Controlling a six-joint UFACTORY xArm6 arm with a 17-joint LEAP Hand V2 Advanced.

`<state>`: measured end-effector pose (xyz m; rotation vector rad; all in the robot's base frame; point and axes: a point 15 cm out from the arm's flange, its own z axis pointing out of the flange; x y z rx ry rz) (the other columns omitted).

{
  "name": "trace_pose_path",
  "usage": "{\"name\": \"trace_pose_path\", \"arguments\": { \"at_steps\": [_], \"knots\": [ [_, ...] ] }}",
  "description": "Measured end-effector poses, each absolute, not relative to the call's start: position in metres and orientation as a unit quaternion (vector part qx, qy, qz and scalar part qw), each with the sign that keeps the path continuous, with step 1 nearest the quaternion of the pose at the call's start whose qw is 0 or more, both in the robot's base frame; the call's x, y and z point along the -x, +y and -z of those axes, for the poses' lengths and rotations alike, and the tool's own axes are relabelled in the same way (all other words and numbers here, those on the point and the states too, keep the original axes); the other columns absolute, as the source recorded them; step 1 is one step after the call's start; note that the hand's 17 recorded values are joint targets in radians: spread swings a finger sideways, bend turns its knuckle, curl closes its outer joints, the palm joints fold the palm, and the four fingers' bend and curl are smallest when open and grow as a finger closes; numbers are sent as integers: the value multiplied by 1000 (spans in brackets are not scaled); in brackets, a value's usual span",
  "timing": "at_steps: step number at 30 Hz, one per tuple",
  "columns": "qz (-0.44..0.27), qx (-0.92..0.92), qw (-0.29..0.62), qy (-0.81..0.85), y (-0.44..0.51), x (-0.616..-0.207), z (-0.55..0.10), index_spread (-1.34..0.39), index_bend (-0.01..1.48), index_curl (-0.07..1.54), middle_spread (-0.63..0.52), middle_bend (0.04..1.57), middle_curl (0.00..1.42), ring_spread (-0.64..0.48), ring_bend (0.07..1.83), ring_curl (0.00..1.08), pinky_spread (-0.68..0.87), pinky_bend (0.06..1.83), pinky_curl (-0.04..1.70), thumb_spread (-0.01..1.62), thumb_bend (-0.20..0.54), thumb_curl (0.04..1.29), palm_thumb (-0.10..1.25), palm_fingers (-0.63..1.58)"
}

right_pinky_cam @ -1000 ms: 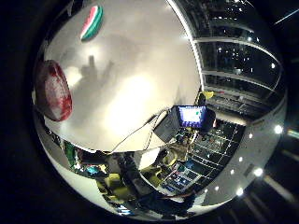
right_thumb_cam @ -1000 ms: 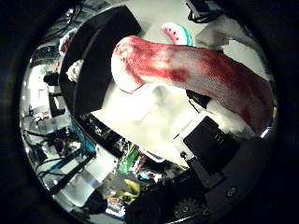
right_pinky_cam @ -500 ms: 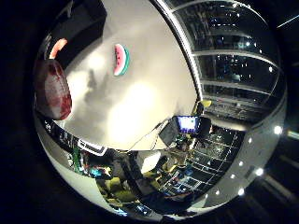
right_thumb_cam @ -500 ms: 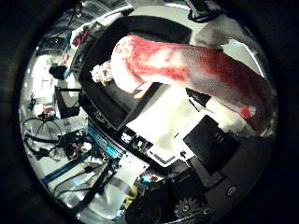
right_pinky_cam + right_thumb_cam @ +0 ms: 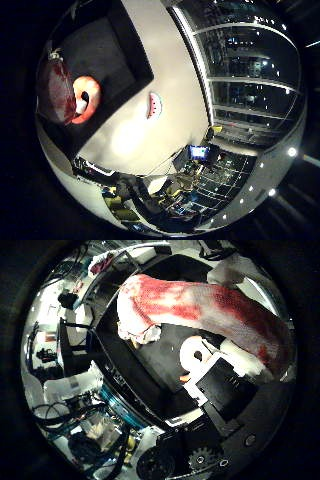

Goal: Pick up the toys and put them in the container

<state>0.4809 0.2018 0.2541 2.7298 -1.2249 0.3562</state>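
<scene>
The hand (image 5: 235, 390) holds its fingers curled around the red-and-white toy (image 5: 200, 310), over the black container (image 5: 100, 50).

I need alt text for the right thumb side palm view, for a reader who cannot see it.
A red and white meat-shaped toy is held by the hand over a black container. A ring-shaped toy lies inside the container.

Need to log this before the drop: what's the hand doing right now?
Right hand: shut on the red and white toy, held over the black container.
</scene>
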Motion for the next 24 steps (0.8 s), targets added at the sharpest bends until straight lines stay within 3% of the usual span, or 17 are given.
{"name": "trace_pose_path", "arguments": {
  "at_steps": [2,3,6,11,18,24],
  "knots": [
    [-112,-903,69,-408,208,-488,-249,-490,677,514,-273,353,378,-107,317,174,317,355,227,886,-11,547,1048,339],
    [-106,-903,75,-410,209,-488,-246,-493,453,455,-216,305,367,-86,385,203,327,447,260,914,-16,539,1044,218],
    [-91,-902,88,-413,210,-490,-242,-498,113,312,-101,199,333,-29,464,228,336,578,294,943,-30,516,1018,99],
    [-90,-898,88,-422,192,-496,-249,-491,103,196,45,195,318,91,553,251,368,734,328,921,-35,477,923,-25],
    [-105,-889,72,-439,146,-504,-287,-478,139,179,64,223,333,142,528,246,382,740,318,911,-27,457,903,-26],
    [-94,-855,85,-504,37,-486,-293,-439,155,204,42,272,345,142,472,232,382,677,290,921,-26,439,886,9]
  ]
}}
